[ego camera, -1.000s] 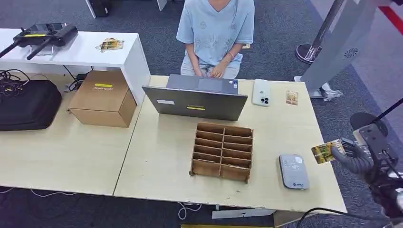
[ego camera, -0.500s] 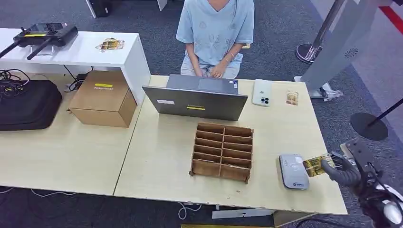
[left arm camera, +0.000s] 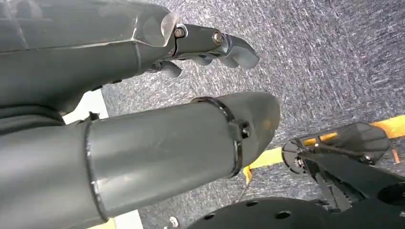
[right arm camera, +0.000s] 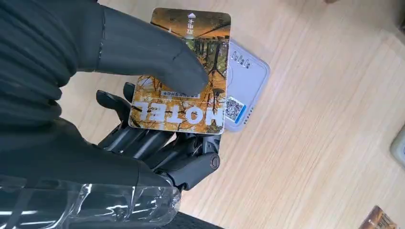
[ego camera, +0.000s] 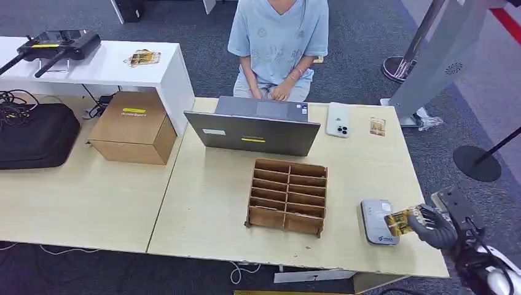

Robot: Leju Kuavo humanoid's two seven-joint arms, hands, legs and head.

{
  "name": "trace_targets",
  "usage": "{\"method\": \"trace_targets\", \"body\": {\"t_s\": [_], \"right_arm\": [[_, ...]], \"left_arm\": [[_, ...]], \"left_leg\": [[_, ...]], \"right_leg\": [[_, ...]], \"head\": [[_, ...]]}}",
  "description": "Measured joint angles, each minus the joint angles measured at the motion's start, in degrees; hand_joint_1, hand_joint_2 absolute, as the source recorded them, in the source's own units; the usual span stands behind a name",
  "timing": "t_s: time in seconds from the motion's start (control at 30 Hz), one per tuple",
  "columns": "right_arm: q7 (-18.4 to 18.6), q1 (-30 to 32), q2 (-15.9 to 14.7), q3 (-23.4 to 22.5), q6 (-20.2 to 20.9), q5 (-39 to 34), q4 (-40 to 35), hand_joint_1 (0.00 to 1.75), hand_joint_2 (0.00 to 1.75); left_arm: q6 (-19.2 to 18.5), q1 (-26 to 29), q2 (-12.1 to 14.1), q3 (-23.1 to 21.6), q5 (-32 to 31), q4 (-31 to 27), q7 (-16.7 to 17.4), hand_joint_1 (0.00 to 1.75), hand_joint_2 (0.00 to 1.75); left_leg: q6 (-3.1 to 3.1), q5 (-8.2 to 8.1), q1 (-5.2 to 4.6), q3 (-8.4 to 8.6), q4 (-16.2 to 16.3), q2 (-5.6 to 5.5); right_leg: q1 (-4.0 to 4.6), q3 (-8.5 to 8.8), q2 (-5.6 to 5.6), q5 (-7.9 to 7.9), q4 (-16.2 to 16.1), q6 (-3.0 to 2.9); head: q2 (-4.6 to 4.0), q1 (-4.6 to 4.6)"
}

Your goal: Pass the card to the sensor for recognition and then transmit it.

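Bright, even light — wrist views perhaps soft.

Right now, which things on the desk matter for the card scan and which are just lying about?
Part of the job:
- hotel card, held in the right hand
- card sensor, partly under the card
- person seated across the table

Lying about:
- laptop
- phone
- cardboard divider tray
- spare card
- cardboard box

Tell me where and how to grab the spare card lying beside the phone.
Pinch the spare card by its two long edges, coming straight down from above. It lies flat on the table, apart from the phone, so its faces give no purchase.
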Motion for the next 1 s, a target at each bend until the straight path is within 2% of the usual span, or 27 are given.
{"method": "trace_targets", "body": {"t_s": [0.23,1.0], "right_arm": [[0.3,0.0,1.0,0.7,0.0,0.6,-0.1,1.75,1.75],[1.3,-4.6,3.8,5.6,-1.1,3.1,2.1,1.75,1.75]], "left_arm": [[-0.4,0.0,-0.1,2.1,3.4,0.0,0.1,0.00,0.00],[-0.5,0.1,-0.1,3.0,1.9,0.2,0.0,0.00,0.00]], "left_leg": [[0.00,0.00,0.00,0.00,0.0,0.00],[0.00,0.00,0.00,-0.01,0.0,-0.01]], "right_leg": [[0.00,0.00,0.00,0.00,0.0,0.00],[0.00,0.00,-0.01,0.00,0.0,0.00]], "head": [[0.00,0.02],[0.00,0.02]]}}
